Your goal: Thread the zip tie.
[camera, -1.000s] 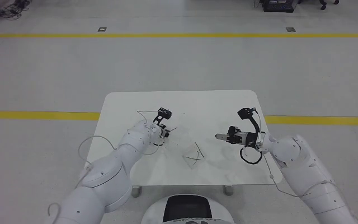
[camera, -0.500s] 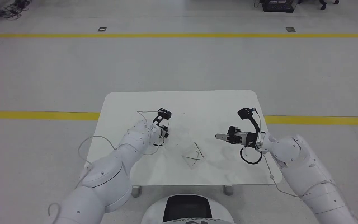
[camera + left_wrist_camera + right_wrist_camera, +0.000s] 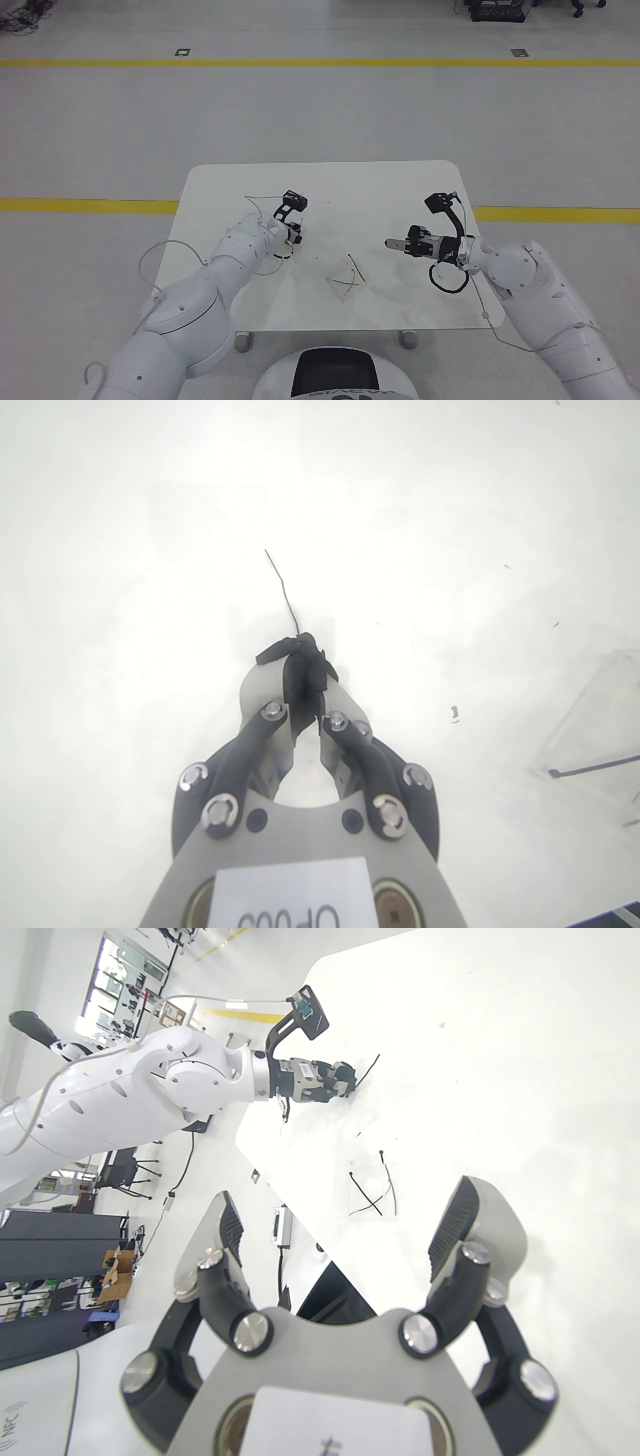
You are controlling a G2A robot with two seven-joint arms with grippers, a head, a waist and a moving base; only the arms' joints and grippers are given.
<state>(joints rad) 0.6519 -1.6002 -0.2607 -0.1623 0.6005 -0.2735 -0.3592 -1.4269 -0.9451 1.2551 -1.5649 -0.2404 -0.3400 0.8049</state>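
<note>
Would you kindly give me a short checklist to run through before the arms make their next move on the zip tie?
1. Left pincer shut on the zip tie: ok.
2. Tie's thin tail pokes free past the pincer: ok.
3. Tie's head exposed for threading: cannot tell, it is bunched inside the grip.
4. Right pincer open and empty: ok.
5. Right pincer near the held tie: not ok, it hangs well apart across the table.
6. Spare ties lie flat between the arms, touching neither: ok.
</note>
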